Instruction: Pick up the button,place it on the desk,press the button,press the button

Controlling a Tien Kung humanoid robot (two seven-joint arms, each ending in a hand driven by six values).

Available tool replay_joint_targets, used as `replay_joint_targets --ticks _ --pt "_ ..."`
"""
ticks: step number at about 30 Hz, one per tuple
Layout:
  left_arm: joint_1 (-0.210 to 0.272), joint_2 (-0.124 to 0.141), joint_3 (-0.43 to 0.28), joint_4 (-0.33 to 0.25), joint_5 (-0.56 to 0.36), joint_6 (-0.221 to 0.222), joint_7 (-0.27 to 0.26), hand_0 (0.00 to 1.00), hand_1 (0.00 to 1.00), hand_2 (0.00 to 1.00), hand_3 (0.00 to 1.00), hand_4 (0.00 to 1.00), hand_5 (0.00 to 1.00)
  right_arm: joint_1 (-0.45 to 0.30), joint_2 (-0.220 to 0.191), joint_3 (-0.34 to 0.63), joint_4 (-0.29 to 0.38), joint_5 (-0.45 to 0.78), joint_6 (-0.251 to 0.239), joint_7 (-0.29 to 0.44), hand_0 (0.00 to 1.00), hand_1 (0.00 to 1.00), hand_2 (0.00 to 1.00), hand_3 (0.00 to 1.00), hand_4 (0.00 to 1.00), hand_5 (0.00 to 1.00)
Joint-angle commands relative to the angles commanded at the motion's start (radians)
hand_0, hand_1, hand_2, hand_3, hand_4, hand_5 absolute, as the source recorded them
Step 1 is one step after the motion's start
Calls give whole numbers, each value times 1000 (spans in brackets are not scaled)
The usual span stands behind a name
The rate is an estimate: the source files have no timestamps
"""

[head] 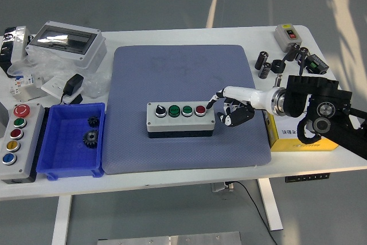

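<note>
Now the button box [180, 120], a grey case with a black selector knob, two green buttons and a red button [200, 109] in a row, sits near the middle of the blue mat [183, 73] on the white table [229, 35]. From the right the right arm [318, 110] reaches in over the mat, and the right hand [232, 104] is at the box's right end. Its index finger [215, 97] is stretched out with the dark tip just beside the red button, at its right edge; whether it actually touches cannot be told. Below it, the other fingers are curled under the palm close to the box's right end, and the hand holds nothing. Left of the mat a blue bin [71, 140] holds two dark gears [90, 136], and a second, longer button box [15, 142] with red, green, yellow and blue buttons lies at the table's left edge. Behind them lie a grey enclosure [66, 42] with a clear lid, a black adapter [73, 86] and some plastic bags. Under the arm a yellow box [292, 139] rests at the mat's right side, and small black parts [272, 64] and a grey switch [287, 34] lie at the far right corner.
</note>
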Motion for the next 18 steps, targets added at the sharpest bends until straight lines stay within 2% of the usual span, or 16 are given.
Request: replay_joint_targets --ticks 10,18 --pt "-3 0 1 0 1 -1 0 629 566 542 592 543 129 12 36 -18 -28 3 -27 13 2 88 191 787 247 2" --pt "-5 1 3 0 -1 -2 -1 629 566 542 592 543 128 19 65 -68 -85 6 -46 18 2 86 189 780 249 2"
